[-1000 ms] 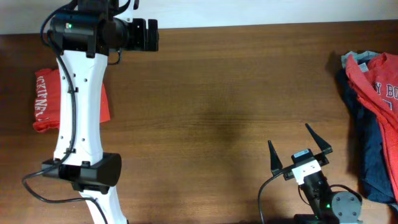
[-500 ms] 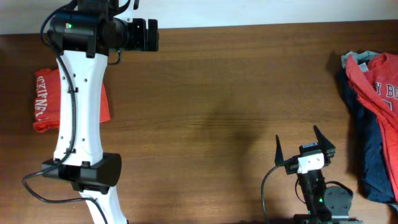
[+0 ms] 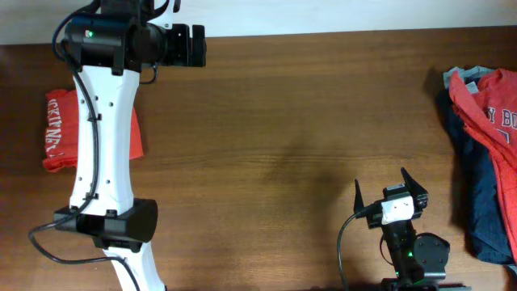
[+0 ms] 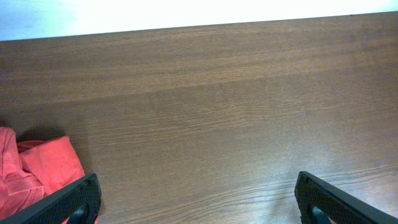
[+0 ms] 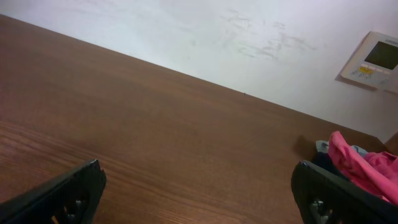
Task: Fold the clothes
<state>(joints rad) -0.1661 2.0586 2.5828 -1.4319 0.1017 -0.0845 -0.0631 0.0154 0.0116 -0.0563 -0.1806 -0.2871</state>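
A: Right gripper [image 3: 380,179]: jaws spread wide, nothing held, low over the brown wooden table [image 3: 283,145]. And the left gripper [image 4: 198,177]?
B: Spread too, empty. The orange-red folded cotton T-shirt with white lettering [image 3: 56,133] lies near one of its fingers, partly under that arm.
A: So one done, I'd judge. What's left?
B: The crumpled heap of red and navy cotton garments [image 3: 483,137], ahead and to the right of the right gripper, well apart. Looks unfolded.
A: Anything in the way?
B: Nothing between, bare wood. Only the white wall [image 5: 186,31] with a pale control panel [image 5: 373,59] behind.
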